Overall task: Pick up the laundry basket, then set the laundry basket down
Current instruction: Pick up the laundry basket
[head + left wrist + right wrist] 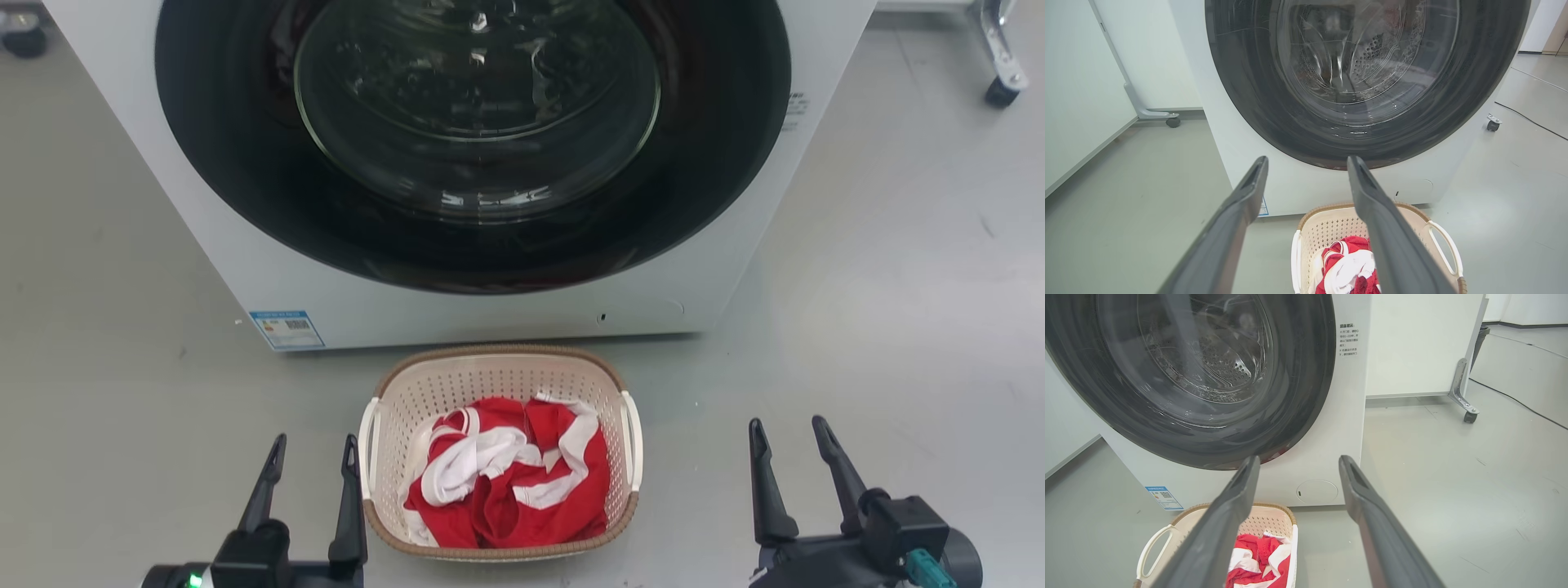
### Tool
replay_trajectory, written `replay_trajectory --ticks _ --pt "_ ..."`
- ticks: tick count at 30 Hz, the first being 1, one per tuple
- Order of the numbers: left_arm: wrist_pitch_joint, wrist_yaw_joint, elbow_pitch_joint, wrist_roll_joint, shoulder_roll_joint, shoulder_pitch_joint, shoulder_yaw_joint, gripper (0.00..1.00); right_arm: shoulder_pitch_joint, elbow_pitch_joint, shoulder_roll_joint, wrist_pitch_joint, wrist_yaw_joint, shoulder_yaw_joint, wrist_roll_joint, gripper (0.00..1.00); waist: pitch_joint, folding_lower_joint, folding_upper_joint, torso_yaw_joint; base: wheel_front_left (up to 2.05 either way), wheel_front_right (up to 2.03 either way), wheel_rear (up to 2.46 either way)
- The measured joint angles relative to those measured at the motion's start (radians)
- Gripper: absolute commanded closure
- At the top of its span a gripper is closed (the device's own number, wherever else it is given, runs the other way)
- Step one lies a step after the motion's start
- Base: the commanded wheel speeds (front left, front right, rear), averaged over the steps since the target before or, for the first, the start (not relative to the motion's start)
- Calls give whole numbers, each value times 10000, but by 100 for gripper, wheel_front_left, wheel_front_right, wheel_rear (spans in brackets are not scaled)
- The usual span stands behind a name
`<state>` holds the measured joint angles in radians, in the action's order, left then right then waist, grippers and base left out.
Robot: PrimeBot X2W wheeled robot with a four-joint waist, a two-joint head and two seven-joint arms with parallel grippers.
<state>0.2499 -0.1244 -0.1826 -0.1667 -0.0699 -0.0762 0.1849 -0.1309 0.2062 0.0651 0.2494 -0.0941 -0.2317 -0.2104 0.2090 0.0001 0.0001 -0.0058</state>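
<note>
Left gripper (315, 441): jaws spread, empty, just left of laundry basket (490, 384), beside its left handle (366, 445). Basket: upright on floor (122, 367), nearer left gripper. Likely light, stiff plastic; perforated walls may flex. Red-and-white garment (514, 482) inside: soft, adds little weight. Best hold: both white side handles, kept level. Washer (490, 318) just behind basket, blocks forward travel. Right gripper (787, 425): jaws spread, empty, well right of basket's right handle (633, 441).
</note>
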Motion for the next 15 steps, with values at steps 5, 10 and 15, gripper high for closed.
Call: replay_trajectory --ticks 5,10,15 --pt "0 0 -297 0 6 -668 -71 0 -613 234 4 2 117 81 2 0 646 1 0 -3 0 0 0" --pt "0 4 -566 2 21 -1170 -67 0 -1112 451 4 2 153 102 13 0 1202 1 0 -1 0 0 0" --pt "2 12 -972 10 44 -1773 -119 0 -1823 865 6 17 238 173 13 0 1920 2 1 2 0 0 0"
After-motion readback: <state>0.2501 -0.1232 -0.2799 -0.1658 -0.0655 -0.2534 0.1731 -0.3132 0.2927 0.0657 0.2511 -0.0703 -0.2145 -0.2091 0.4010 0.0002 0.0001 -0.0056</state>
